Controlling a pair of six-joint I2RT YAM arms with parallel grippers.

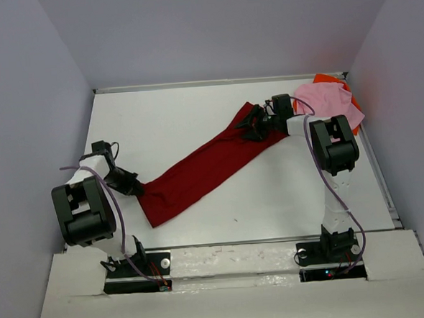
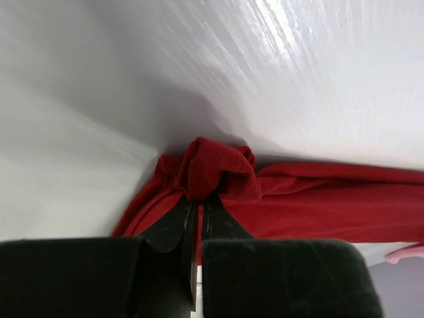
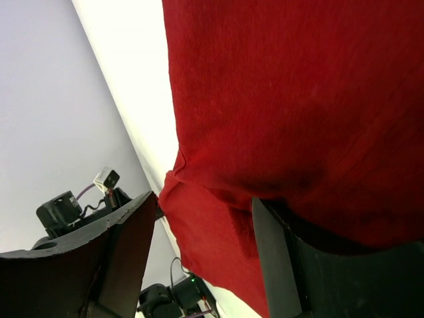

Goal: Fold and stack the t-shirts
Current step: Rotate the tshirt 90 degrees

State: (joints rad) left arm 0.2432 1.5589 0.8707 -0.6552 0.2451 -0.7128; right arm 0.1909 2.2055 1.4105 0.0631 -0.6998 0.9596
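We saw the dark red t-shirt [image 1: 205, 170] diagonal across the table [image 1: 166, 118]
Left gripper [image 1: 134, 186] pinched its near end; right gripper [image 1: 255, 125] stood wide-jawed astride the far end (contact unclear); pink t-shirt [image 1: 327, 98] mostly hid orange t-shirt [image 1: 327, 78].

White table [image 1: 188, 121], glossy. Dark red t-shirt [image 1: 198, 170] lies on it, drawn out in long diagonal band from near left toward far centre. Far right corner: light pink t-shirt [image 1: 327, 98] heaped over orange t-shirt [image 1: 327, 78]; orange shows only at edges, possibly crumpled.
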